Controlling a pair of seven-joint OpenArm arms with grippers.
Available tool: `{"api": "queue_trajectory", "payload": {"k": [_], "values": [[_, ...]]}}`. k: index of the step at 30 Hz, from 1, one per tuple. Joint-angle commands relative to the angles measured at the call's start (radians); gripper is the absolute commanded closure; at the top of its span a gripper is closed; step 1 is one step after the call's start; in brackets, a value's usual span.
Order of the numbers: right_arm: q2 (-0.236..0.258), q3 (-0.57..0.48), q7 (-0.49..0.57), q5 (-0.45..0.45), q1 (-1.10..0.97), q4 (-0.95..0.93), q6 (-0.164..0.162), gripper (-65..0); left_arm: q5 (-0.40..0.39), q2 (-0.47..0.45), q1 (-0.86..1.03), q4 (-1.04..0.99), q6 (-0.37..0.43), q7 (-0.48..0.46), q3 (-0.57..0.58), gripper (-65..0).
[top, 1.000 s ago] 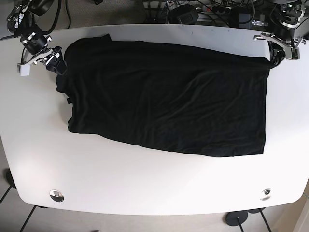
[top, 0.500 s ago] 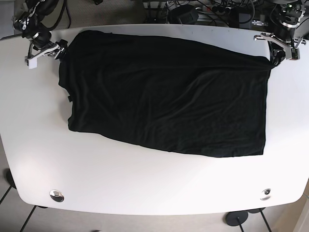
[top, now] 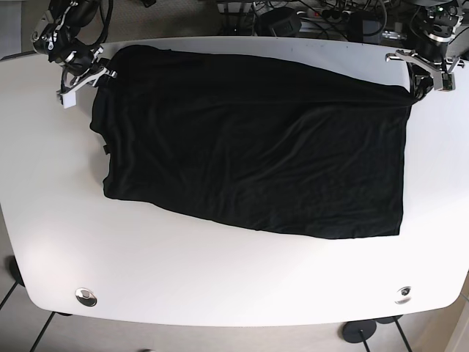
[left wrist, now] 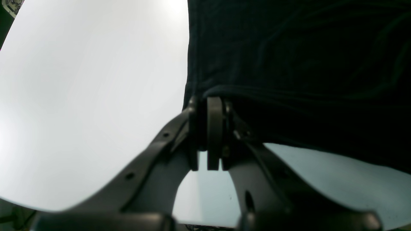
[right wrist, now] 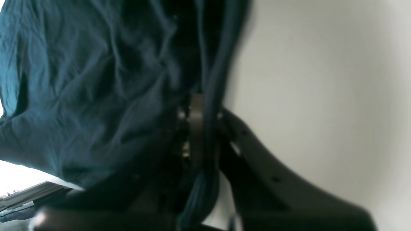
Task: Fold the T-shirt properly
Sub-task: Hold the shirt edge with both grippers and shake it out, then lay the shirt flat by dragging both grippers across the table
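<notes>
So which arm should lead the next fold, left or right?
Probably neither alone. The left hand and right hand each pinch a far corner of the shirt, which lies only partly on the table. If one must lead, the right: its corner looks bunched.

Robot lab or workshop, most likely. White table (top: 220,279) on wheeled feet (top: 359,334), tangle of cables and power gear (top: 308,18) just behind its far edge, tiled floor (top: 15,308) under its near left corner. Background partly cropped.
</notes>
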Motion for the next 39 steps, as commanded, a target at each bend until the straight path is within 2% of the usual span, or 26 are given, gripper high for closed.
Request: {"api": "queue_trajectory", "payload": {"k": [1, 3, 6, 10, 12, 13, 15, 18, 24, 27, 32, 35, 39], "values": [[0.009, 0.009, -0.007, -0.010, -0.002, 0.014, -0.003, -1.7, -0.016, -0.011, 0.005, 0.014, 0.001, -0.028, -0.008, -0.6], [0.009, 0.007, 0.027, -0.010, -0.013, 0.043, -0.003, -1.6, -0.025, -0.010, 0.007, 0.025, -0.004, -0.028, -0.012, -0.6], [0.002, 0.004, 0.042, -0.011, -0.063, 0.152, -0.003, -1.6, -0.105, 0.001, 0.010, 0.097, -0.107, -0.022, -0.071, -0.6], [0.002, 0.000, 0.076, -0.011, -0.075, 0.271, -0.003, -1.6, -0.107, -0.001, -0.009, 0.111, -0.102, -0.022, -0.026, -0.6], [0.016, -0.048, 0.113, -0.011, -0.045, 0.286, -0.005, -1.6, -0.038, -0.027, -0.073, 0.108, -0.067, -0.020, 0.040, -0.6], [0.043, -0.074, 0.123, -0.014, -0.025, 0.283, -0.009, -1.6, 0.001, -0.040, -0.108, 0.106, -0.061, -0.020, 0.080, -0.6], [0.071, -0.134, 0.154, -0.071, 0.038, 0.275, -0.034, -1.6, 0.102, -0.054, -0.214, 0.096, -0.056, -0.020, 0.176, -0.6], [0.065, -0.215, 0.189, -0.198, 0.155, 0.260, -0.034, -1.7, 0.259, -0.053, -0.379, 0.033, -0.056, -0.020, 0.299, -0.6], [0.074, -0.309, 0.191, -0.300, 0.414, 0.117, -0.039, -1.7, 0.447, -0.050, -0.701, -0.099, -0.054, -0.009, 0.427, -0.6], [0.074, -0.324, 0.191, -0.376, 0.578, 0.027, -0.029, -1.7, 0.461, -0.050, -0.905, -0.222, -0.054, 0.058, 0.433, -0.6], [0.082, -0.330, 0.194, -0.458, 0.847, -0.141, -0.029, -1.7, 0.461, -0.051, -1.173, -0.429, -0.053, 0.069, 0.434, -0.7], [0.118, -0.396, 0.197, -0.467, 1.008, -0.217, -0.031, -1.7, 0.463, -0.063, -1.328, -0.510, -0.047, 0.071, 0.434, -0.7], [0.137, -0.462, 0.192, -0.465, 1.267, -0.294, -0.034, -1.7, 0.461, -0.129, -1.585, -0.653, -0.016, 0.071, 0.434, -0.7]]}}
